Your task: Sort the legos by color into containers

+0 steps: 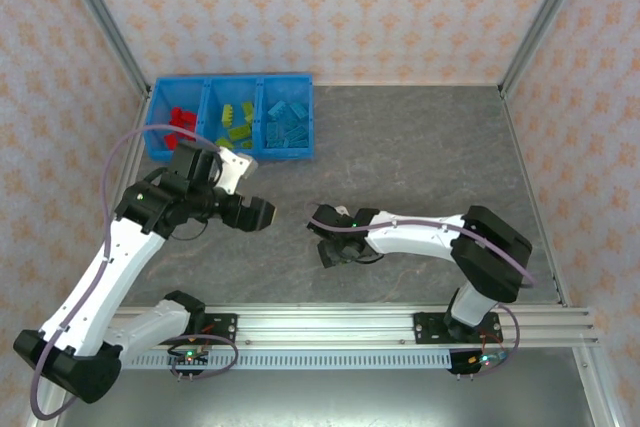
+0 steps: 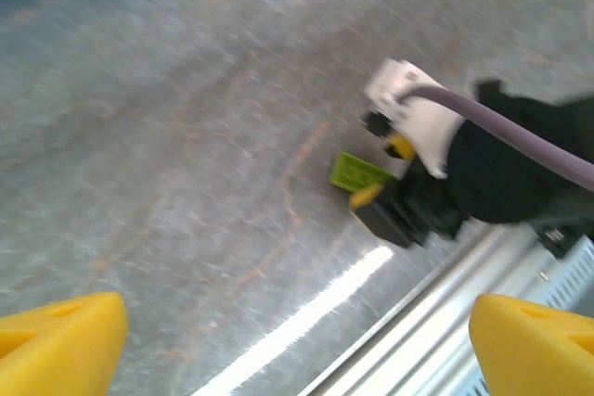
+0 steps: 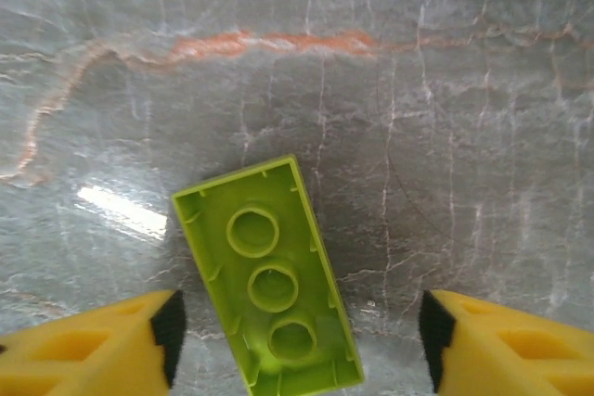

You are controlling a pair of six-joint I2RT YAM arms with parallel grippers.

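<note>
Low in the frame, the right pincer (image 3: 295, 345) straddles the upturned lime lego (image 3: 267, 271), part-open and not touching, seemingly to pinch it; the left pincer (image 2: 297, 336) hangs wide, empty

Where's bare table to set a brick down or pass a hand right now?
Free: grey marbled tabletop right of the bright blue plastic bin, back to the wall. Crowded: centre front, where the left gripper faces the right gripper straddling the lime green plastic brick.
</note>
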